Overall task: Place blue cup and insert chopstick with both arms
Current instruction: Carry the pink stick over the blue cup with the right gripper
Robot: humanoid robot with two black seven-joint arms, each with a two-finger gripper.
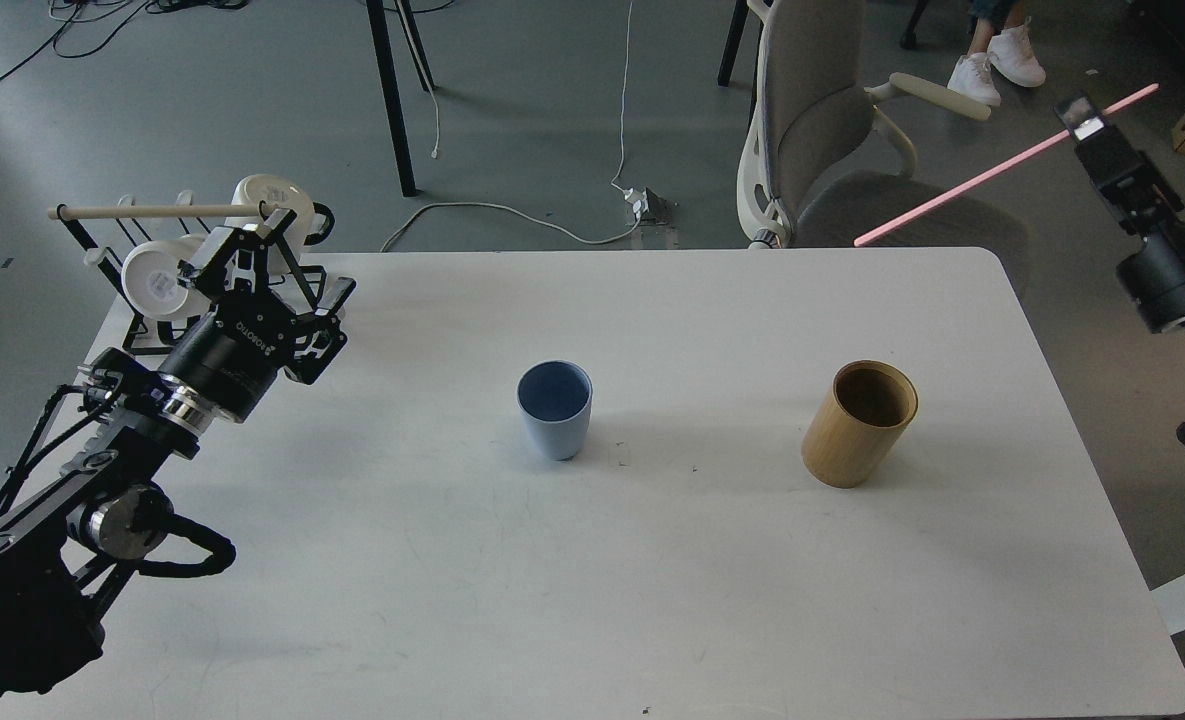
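The blue cup (554, 408) stands upright near the middle of the white table (592, 600), nothing inside it. High at the right, beyond the table's far right corner, my right gripper (1087, 118) is shut on the pink chopstick (992, 170), which slants down to the left in the air. The stick is clear of the tan wooden holder (859, 423), which stands empty right of the cup. My left gripper (297, 265) is open at the table's far left corner, next to the mug rack, holding nothing.
A black rack (142, 260) with white mugs and a beige dowel sits at the far left corner, just behind my left gripper. A grey office chair (832, 130) stands behind the table's far edge, under the raised chopstick.
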